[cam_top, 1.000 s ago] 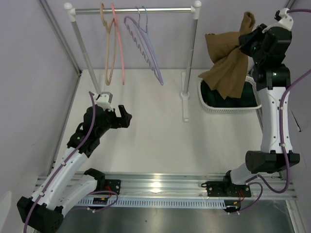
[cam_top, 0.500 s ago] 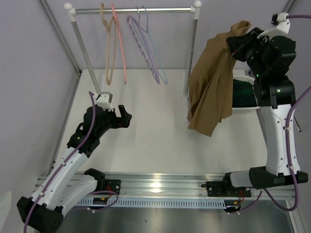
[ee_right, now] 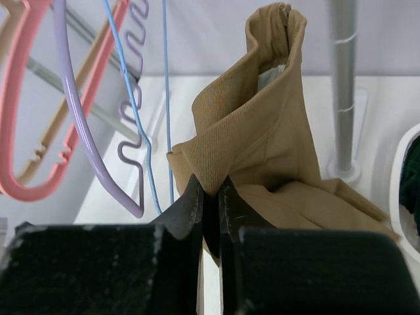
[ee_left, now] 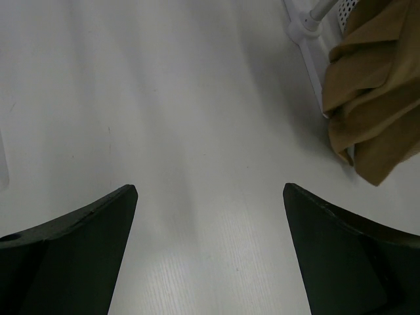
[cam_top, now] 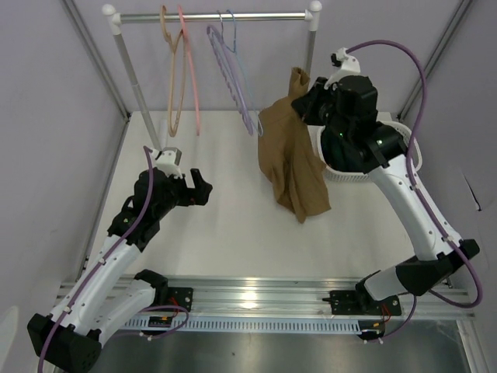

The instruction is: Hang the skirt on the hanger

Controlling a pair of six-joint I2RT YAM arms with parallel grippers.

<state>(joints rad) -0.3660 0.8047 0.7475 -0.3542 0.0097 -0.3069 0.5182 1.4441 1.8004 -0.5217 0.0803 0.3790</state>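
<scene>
**A:** Hangers on the rail (cam_top: 256,15), count?

**B:** Four. One tan hanger (cam_top: 172,85), one pink hanger (ee_right: 6,131), one lavender hanger with a scalloped edge (ee_right: 85,151), and one thin blue hanger (ee_right: 165,79). The blue one is rightmost.

**A:** Garments?

**B:** One skirt (cam_top: 291,167), tan-brown, with pale lining showing at the top fold. It hangs in the air beside the rack's right post (cam_top: 311,47), its lower end over the worktop (cam_top: 233,210). One dark cloth lies in the single white basket (cam_top: 408,144).

**A:** End effectors?

**B:** Two. The right end effector (ee_right: 210,197) has its jaws nearly together, pinching a fold of the skirt. The left end effector (ee_left: 210,190) has its jaws spread wide, holds nothing and is low over the worktop.

**A:** Edges?

**B:** The skirt's left edge is just beside the blue hanger's wire. I cannot tell whether they touch.

**A:** Room for moving?

**B:** There is a broad bare stretch of worktop between the left end effector and the skirt. It is tight on the right, where post, skirt and basket crowd together.
</scene>
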